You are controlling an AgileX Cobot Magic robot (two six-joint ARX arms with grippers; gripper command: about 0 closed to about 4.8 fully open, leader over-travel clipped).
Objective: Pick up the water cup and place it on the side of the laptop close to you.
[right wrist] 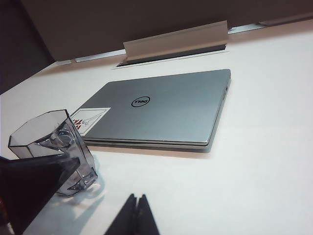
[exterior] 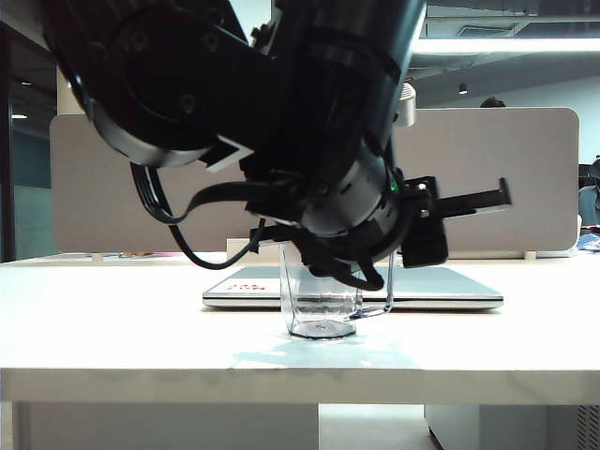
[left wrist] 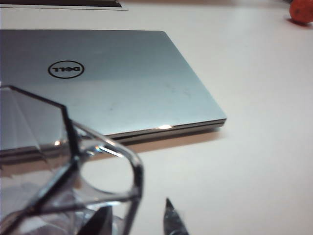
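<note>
The water cup point(exterior: 319, 302), clear and grey-tinted with faceted sides, stands upright on the white table just in front of the closed silver laptop point(exterior: 441, 286), on its near side. My left gripper point(left wrist: 137, 218) is open. Its two dark fingertips stand apart on either side of the cup's thin handle point(left wrist: 138, 171), and a gap shows beside one of them. The left arm point(exterior: 347, 187) fills most of the exterior view above the cup. The right wrist view shows the cup point(right wrist: 54, 144) beside the laptop point(right wrist: 161, 107), with my right gripper point(right wrist: 137, 199) shut, empty and away from both.
A white rectangular stand point(right wrist: 173, 41) lies behind the laptop, against a grey partition point(exterior: 497, 178). An orange round object point(left wrist: 301, 11) sits far off on the table. The table's front edge point(exterior: 300, 384) runs just in front of the cup.
</note>
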